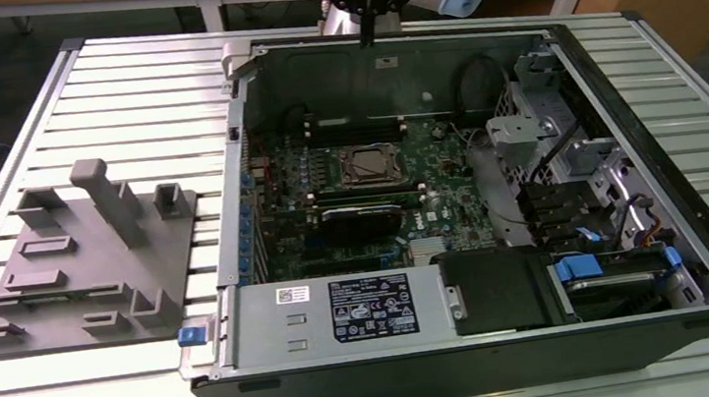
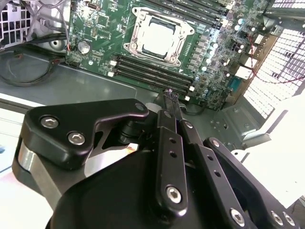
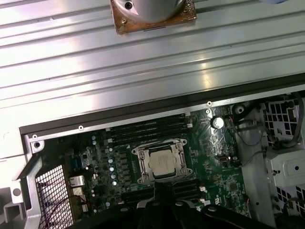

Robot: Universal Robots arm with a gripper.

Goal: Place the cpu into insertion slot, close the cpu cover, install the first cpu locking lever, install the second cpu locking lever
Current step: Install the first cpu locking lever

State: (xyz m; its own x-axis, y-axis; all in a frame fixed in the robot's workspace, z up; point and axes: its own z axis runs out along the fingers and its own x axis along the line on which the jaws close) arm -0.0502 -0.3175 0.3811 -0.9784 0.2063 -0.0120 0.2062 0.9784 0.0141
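Gripper [image 2: 167, 95] is held closed and empty above the case's far wall, while the cpu [image 3: 161, 161] is seen already seated in the insertion slot [image 3: 139, 168], cpu cover [image 2: 138, 29] apparently down, levers' state unclear.

White label [image 1: 372, 307] on the grey power-supply box [image 1: 328, 318] — print too small to read, no other legible text
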